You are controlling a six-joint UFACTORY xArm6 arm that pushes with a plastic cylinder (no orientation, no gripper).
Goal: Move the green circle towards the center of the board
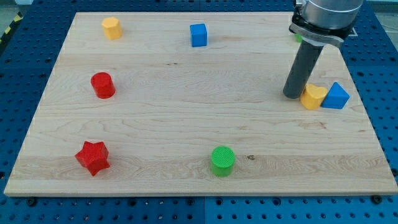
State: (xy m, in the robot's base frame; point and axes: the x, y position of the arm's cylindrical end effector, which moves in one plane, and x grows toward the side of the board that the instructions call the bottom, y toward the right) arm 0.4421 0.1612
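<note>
The green circle [222, 160] stands near the view's bottom edge of the wooden board [186, 112], a little right of the middle. My tip [292, 96] rests on the board at the view's right, far up and to the right of the green circle. The tip sits just left of a yellow heart-shaped block [314, 96], close to it or touching it. A blue triangle [336, 96] lies right beside the yellow heart.
A yellow hexagonal block [112, 28] and a blue cube [198, 35] stand near the view's top. A red cylinder [102, 85] is at the left, a red star [92, 157] at the bottom left. A sliver of green [298, 37] shows behind the rod.
</note>
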